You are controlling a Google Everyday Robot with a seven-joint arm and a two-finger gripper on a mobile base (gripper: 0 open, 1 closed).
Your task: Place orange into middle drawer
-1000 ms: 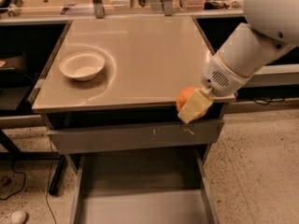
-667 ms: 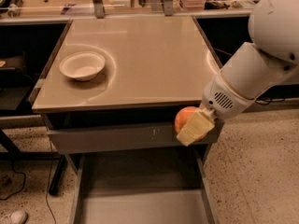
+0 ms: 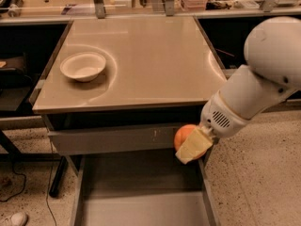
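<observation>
The orange (image 3: 182,134) is held in my gripper (image 3: 190,144), whose pale fingers (image 3: 194,146) are shut on it. It hangs below the tabletop's front edge, in front of the top drawer's grey front panel (image 3: 113,139), above the right rear corner of the middle drawer (image 3: 141,206). The middle drawer is pulled out; its flat grey floor shows nothing in it. My white arm (image 3: 254,88) reaches in from the right.
A white bowl (image 3: 83,66) sits on the beige tabletop (image 3: 150,55) at the left. A shelf with clutter runs along the back. Speckled floor lies to the right; a cable and a shoe lie on the floor at the lower left.
My gripper has carried the orange downward, from the tabletop's front right edge to below it, over the open drawer's right rear corner.
</observation>
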